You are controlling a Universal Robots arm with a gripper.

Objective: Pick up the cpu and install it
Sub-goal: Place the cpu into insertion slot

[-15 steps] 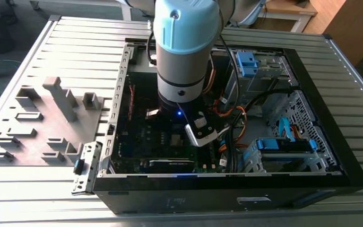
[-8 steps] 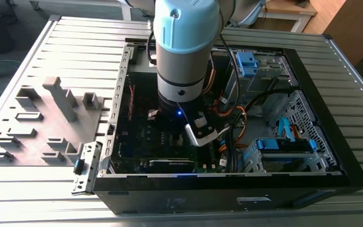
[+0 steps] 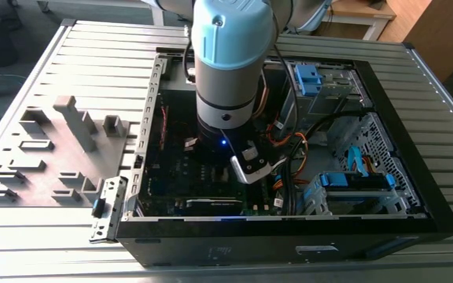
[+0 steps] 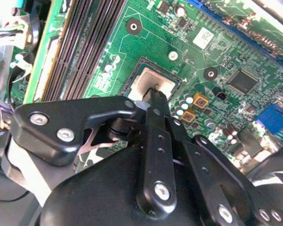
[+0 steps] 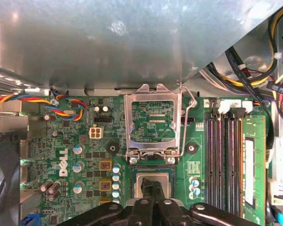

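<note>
Your gripper [image 4: 154, 92] hangs inside the computer case [image 3: 250, 247]. The cpu [image 4: 144, 83] lies in the motherboard socket right at the tips of the jaws, the raised socket cover [image 5: 153, 117] just beyond them, the memory slots [image 5: 226, 155] alongside.

In both wrist views the tool [image 4: 154, 92] covers part of the cpu [image 4: 145, 79] beneath its tip, and its body is cut off at the edge. In the exterior view the arm [image 3: 225, 71] hides only part of the cpu.

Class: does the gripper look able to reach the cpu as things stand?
Probably yes: the gripper hangs right over the cpu, the socket's metal plate is swung open, and nothing lies between them.
</note>
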